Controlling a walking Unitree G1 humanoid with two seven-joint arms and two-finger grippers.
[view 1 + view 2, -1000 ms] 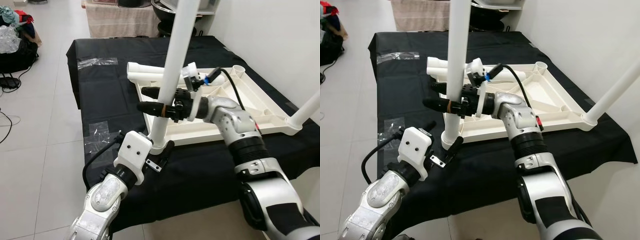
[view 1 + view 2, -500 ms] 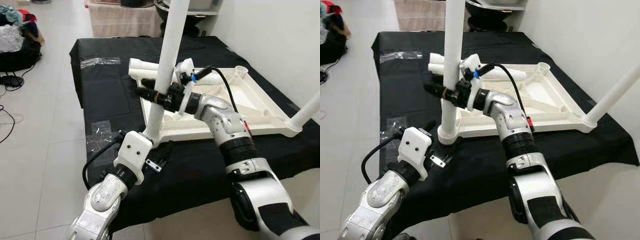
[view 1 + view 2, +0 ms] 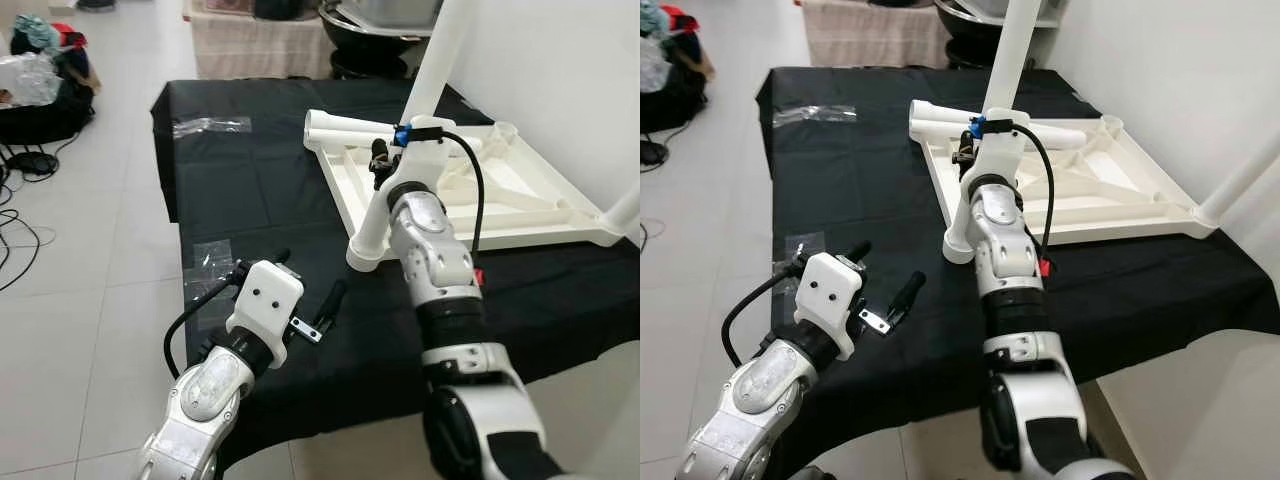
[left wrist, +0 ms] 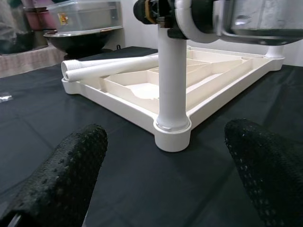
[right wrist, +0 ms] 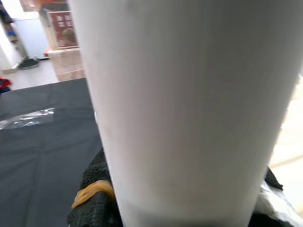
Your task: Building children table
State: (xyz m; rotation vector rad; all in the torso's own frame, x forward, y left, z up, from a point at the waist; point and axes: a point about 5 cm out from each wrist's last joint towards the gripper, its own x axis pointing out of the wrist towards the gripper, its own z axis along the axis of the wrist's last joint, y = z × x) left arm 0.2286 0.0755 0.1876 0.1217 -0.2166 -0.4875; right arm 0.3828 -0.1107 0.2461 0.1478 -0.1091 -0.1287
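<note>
The white tabletop [image 3: 520,215] lies upside down on the black-covered table [image 3: 250,170], in the upper right of the left eye view, its far right corner in full view. A white leg [image 3: 400,160] stands upright in the near corner socket, its top running out of frame. The right gripper [image 3: 382,158] is closed on that leg, though its fingers are mostly hidden behind the wrist; in the right wrist view the leg [image 5: 189,109] blocks nearly everything. The left gripper [image 3: 308,290] hovers low in the centre, fingers [image 4: 61,175] spread apart, holding nothing. Loose legs [image 3: 350,125] lie across the tabletop's far corner.
</note>
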